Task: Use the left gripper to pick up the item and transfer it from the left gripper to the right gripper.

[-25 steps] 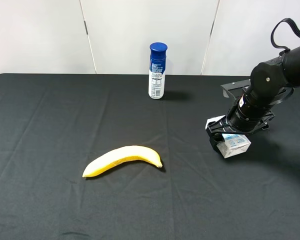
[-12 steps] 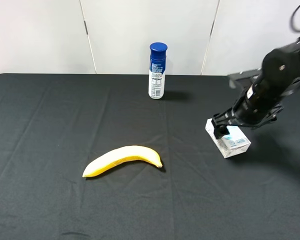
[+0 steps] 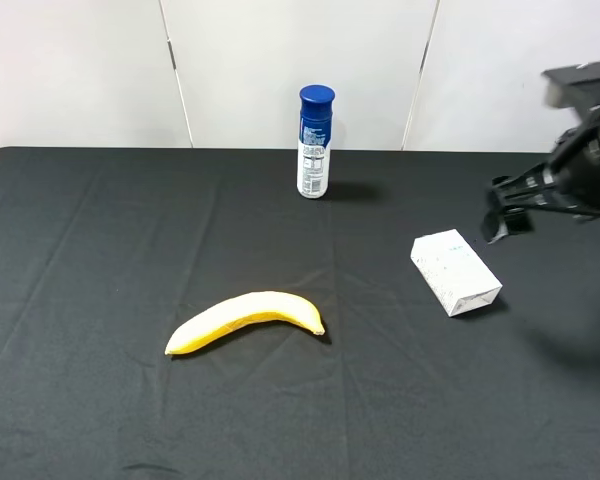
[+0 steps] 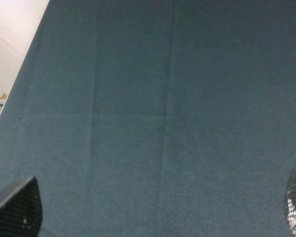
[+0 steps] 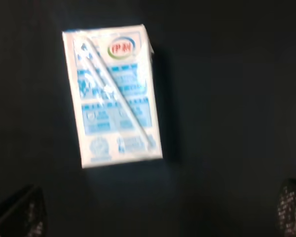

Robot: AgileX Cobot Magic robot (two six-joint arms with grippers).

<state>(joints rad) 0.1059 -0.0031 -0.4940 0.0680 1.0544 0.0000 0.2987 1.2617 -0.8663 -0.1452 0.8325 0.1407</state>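
The item, a small white carton (image 3: pixel 456 272), lies flat on the black table at the right, apart from both grippers. In the right wrist view the item (image 5: pixel 113 94) shows blue print and a straw on its face. My right gripper (image 3: pixel 505 215) hangs above and to the right of it, open and empty; its fingertips (image 5: pixel 17 212) stand wide apart in the right wrist view. My left gripper (image 4: pixel 153 212) is open and empty over bare black cloth, and it is out of the exterior view.
A yellow banana (image 3: pixel 245 318) lies left of the middle. A blue-capped white spray can (image 3: pixel 314 142) stands at the back middle. The table's left edge (image 4: pixel 19 84) shows in the left wrist view.
My right gripper let go of the carton and rose up and to the right, away from it. The carton stays lying on the table.
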